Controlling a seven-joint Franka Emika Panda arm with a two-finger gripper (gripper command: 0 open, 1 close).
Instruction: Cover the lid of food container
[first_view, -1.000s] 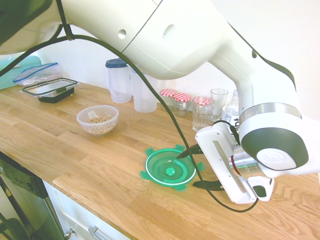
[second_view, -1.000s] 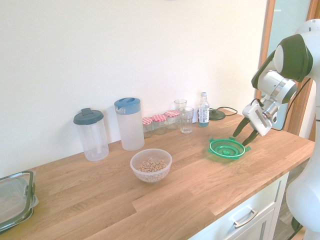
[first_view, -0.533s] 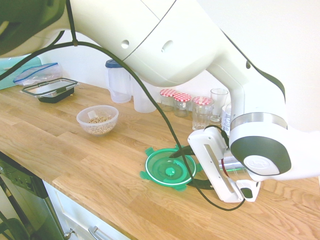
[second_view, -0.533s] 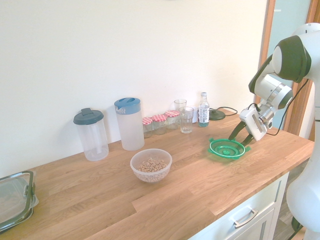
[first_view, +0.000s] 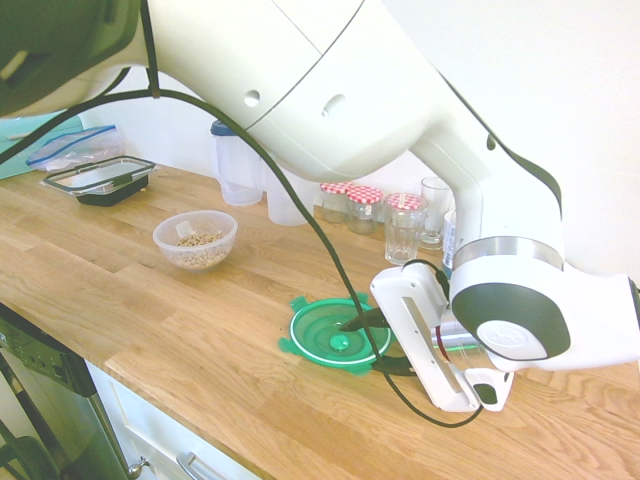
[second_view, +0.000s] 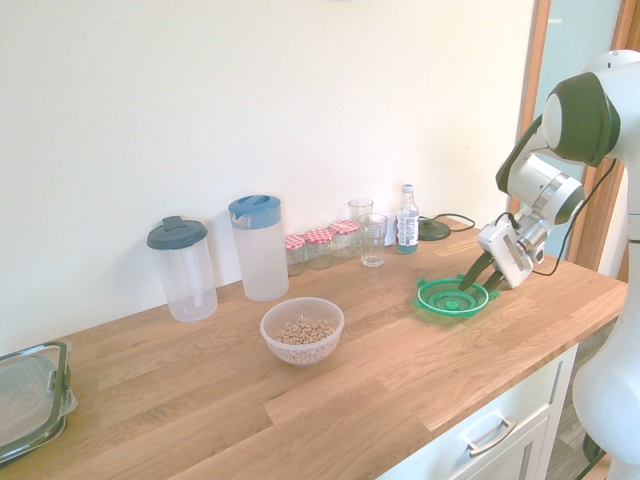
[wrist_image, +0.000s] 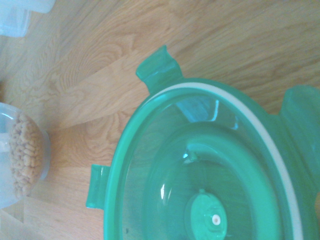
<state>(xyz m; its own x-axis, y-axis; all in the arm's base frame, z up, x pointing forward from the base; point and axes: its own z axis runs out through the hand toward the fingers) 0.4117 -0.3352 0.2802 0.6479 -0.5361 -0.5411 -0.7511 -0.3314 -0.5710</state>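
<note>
A: So, where is the lid (first_view: 339, 336) lying?

B: Flat on the counter (first_view: 180, 320), hollow side up, about midway from front to back. The hand (first_view: 374, 342) slants down onto its rim on the arm's side, one finger inside the rim and the other outside.

A: Clamped on it?

B: Not that I can see. The fingers stand apart across the rim, and I cannot tell whether either one touches it.

A: And the bowl (second_view: 302, 329)?

B: Well apart from the lid, further along the counter and away from the arm, with grain in it and nothing on top. In my view the coming move turns on that: the lid must be gripped, turned hollow side down and carried that way.
</note>
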